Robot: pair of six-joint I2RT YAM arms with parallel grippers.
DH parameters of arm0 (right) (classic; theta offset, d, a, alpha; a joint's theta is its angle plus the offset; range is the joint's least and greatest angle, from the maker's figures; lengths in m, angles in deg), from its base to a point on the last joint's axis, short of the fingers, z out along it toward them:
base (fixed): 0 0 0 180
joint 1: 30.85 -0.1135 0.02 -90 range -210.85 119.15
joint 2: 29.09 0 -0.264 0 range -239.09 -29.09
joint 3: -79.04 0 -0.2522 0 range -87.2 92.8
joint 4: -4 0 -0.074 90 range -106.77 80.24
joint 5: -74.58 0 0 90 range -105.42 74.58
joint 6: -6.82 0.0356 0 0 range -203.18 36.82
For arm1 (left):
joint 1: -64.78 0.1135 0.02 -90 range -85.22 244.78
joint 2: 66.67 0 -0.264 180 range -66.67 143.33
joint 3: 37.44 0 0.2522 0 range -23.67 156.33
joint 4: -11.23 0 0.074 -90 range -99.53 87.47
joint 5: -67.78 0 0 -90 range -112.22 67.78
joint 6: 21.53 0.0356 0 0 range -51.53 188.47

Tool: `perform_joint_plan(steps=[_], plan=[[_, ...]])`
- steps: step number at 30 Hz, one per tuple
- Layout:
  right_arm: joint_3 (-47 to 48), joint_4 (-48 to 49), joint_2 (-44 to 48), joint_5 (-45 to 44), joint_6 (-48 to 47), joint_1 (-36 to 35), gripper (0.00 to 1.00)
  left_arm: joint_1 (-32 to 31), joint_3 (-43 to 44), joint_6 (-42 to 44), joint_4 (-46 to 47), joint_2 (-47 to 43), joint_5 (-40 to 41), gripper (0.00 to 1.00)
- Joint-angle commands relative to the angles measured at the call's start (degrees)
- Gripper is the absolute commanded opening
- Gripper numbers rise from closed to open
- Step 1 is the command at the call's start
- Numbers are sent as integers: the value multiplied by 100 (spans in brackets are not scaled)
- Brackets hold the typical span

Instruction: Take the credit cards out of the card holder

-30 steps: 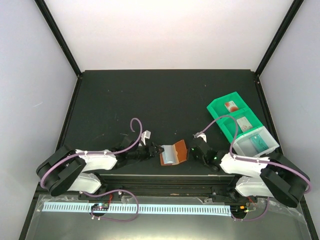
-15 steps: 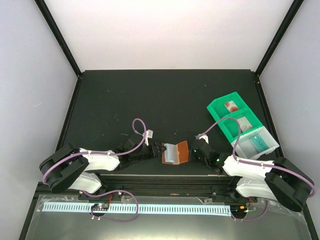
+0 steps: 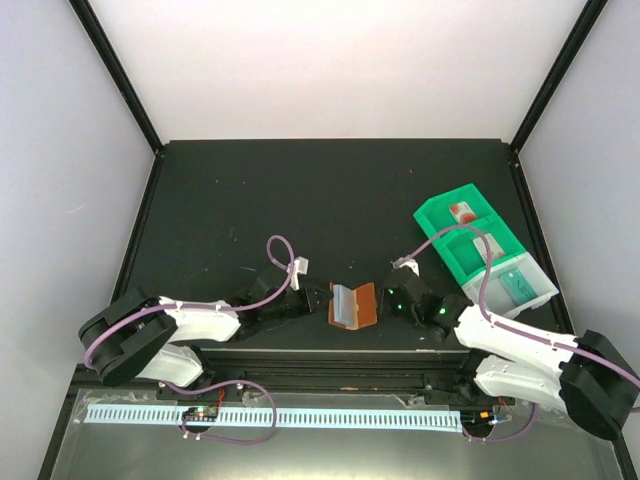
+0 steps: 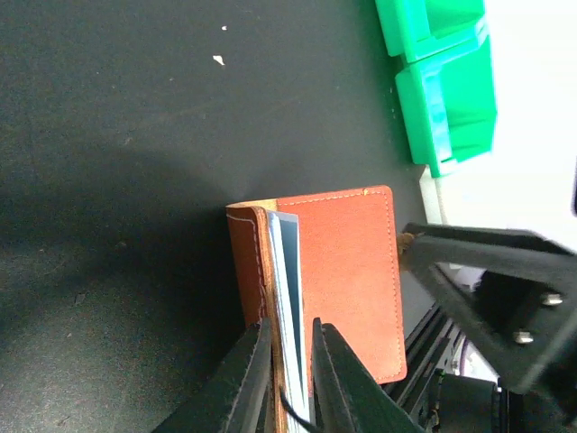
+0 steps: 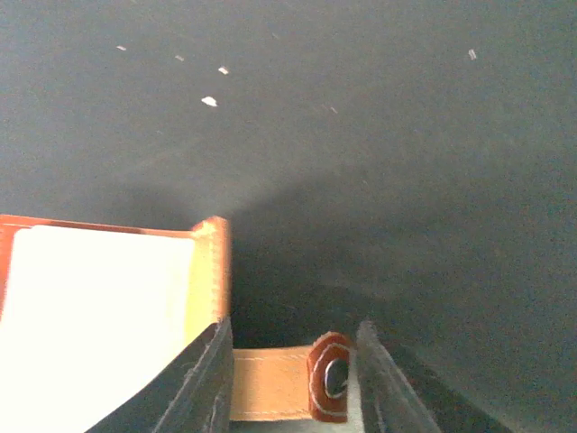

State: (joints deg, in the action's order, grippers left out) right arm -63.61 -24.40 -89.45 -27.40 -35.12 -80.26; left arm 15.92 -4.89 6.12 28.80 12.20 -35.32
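Observation:
The brown card holder stands half open on the dark table near the front edge, between my two grippers. My left gripper is shut on the card holder's left flap, with thin pale blue-grey layers also pinched between the fingers; I cannot tell whether these are pockets or cards. My right gripper is open, and the snap tab lies loose between its fingers. Two credit cards lie in the green tray: one white with a red mark, one greyish.
A clear bin with a teal item adjoins the green tray at the right. The tray's green edge shows beyond the holder in the left wrist view. Black frame posts stand at the table's back corners.
My left gripper slid right onto the holder's left flap and closed on it. My right gripper opened and let go of the snap tab. The holder shifted slightly right.

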Motion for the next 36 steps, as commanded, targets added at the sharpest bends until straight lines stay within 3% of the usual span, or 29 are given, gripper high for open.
perform_joint_plan(steps=[1, 8, 13, 29, 33, 36], plan=[[682, -908, 90, 75, -117, 22, 41, -60, 176, 114, 215, -36, -80, 15], [977, -950, 220, 661, -153, 27, 41, -67, 144, 154, 178, -69, -105, 16], [569, 18, 356, 1033, -325, 19, 34, -62, 178, 186, 135, -23, -83, 17], [-273, 1859, -1561, 1421, -247, 26, 16, -132, 418, 5, 352, 161, -299, 19], [-528, 2181, -1799, 1401, -168, 22, 15, -132, 253, 135, 69, 53, -82, 25], [-615, 2325, -1944, 1425, -162, 19, 14, -135, 58, 144, -148, -111, 131, 38]])
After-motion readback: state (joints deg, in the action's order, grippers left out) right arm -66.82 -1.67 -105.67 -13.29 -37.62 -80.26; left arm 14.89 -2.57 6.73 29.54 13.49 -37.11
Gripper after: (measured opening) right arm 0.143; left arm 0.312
